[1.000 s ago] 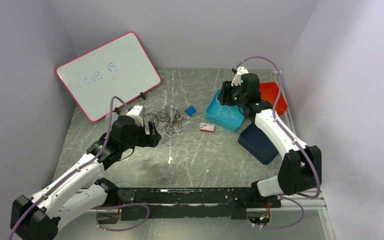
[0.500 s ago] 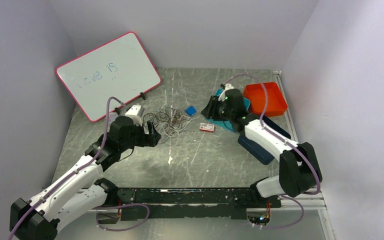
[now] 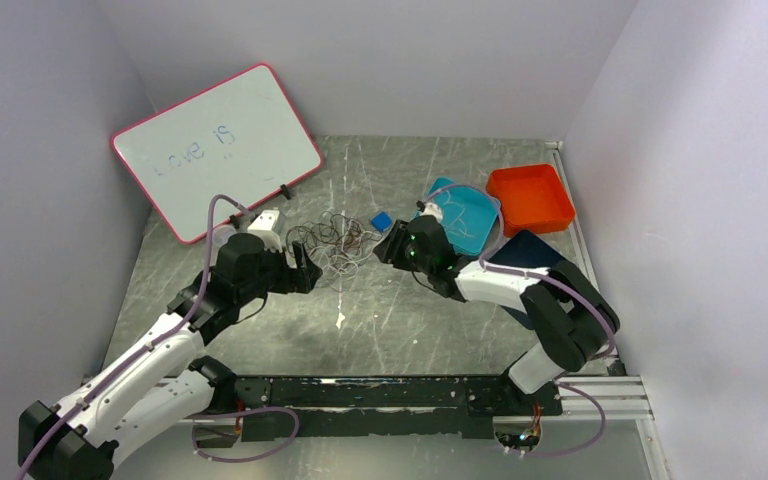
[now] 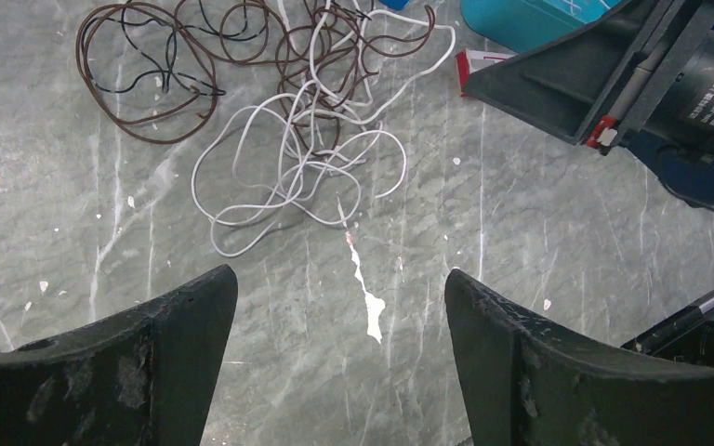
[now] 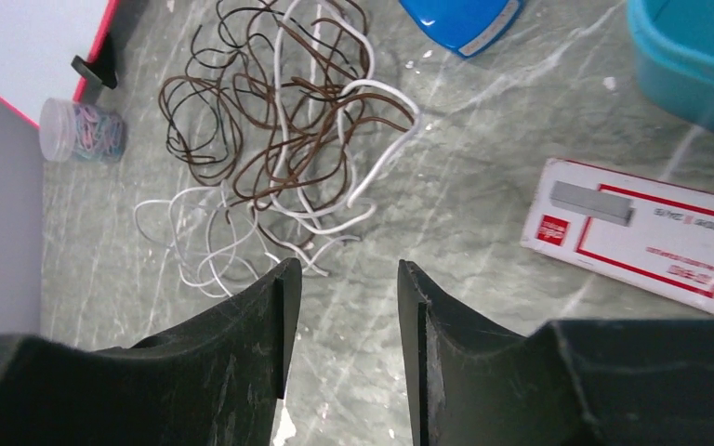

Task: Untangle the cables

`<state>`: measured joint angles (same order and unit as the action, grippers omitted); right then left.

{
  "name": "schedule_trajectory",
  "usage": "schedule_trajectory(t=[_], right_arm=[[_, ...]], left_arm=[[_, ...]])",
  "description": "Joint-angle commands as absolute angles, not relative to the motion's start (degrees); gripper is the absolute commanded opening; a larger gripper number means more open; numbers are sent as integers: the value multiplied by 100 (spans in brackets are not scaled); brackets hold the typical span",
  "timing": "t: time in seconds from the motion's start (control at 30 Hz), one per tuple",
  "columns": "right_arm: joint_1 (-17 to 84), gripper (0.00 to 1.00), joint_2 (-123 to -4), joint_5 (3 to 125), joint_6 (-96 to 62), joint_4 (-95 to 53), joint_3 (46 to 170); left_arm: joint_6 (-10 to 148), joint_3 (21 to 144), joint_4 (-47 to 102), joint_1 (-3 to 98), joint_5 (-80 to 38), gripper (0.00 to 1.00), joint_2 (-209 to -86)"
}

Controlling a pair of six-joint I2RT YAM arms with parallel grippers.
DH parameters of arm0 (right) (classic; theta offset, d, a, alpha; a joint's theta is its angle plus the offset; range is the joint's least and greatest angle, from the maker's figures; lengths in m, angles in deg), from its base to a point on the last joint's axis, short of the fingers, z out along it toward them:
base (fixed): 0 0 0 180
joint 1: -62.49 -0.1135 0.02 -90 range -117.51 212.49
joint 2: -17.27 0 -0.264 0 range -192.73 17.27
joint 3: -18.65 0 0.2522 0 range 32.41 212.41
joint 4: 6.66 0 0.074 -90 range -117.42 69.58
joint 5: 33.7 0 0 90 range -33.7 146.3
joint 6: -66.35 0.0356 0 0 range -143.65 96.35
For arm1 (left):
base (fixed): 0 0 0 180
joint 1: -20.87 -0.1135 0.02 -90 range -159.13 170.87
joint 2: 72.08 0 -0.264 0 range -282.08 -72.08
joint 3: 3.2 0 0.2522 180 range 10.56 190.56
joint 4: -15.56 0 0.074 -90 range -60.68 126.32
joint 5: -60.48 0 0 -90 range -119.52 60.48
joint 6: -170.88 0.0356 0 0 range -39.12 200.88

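A grey marble-patterned table [image 3: 380, 310] seen from above, with two robot arms reaching in from the near edge. The cables [image 3: 335, 243], a loose tangle of thin brown and white loops, lie flat left of centre, below a tilted whiteboard [image 3: 215, 145].

The left gripper [image 3: 305, 270] hovers at the tangle's near-left side, where it was a second ago. Its jaws stand wide apart and hold nothing.

The right gripper [image 3: 392, 245] has swung away from the teal tray [image 3: 465, 215] at the back right. It now sits low just right of the tangle, facing the left gripper. Its wrist view shows the jaws only narrowly parted, empty, above bare table just short of the white loops.

A red-and-white box [image 5: 646, 232] lies beside that gripper. The orange tray [image 3: 530, 197] is unmoved.
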<state>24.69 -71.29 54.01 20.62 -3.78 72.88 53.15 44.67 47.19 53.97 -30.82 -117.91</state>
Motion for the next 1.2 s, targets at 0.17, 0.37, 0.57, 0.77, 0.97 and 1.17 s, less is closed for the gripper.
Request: schedule_trajectory(t=[0.17,0.37,0.57,0.77,0.97,1.17], right_arm=[[2122,46,-7694,4148,2819,1023,7137],[2123,44,-8154,4018,2890,1021,7412],[2102,40,-8494,4061,2969,1383,7507],[2099,38,-8680,3950,2853,1500,7626],[2101,29,-8870,3890,2776,1522,7752],[2009,8,-8444,3767,2344,1338,7715]], left_arm=[[5279,4403,4672,5423,-3004,86,-11748],[5240,4418,4691,5426,-3005,86,-11722],[5296,4423,4780,5424,-2997,86,-11713],[5247,4405,4796,5421,-3003,86,-11660],[5240,4422,4879,5420,-2980,85,-11619],[5282,4424,4935,5420,-3060,86,-11533]])
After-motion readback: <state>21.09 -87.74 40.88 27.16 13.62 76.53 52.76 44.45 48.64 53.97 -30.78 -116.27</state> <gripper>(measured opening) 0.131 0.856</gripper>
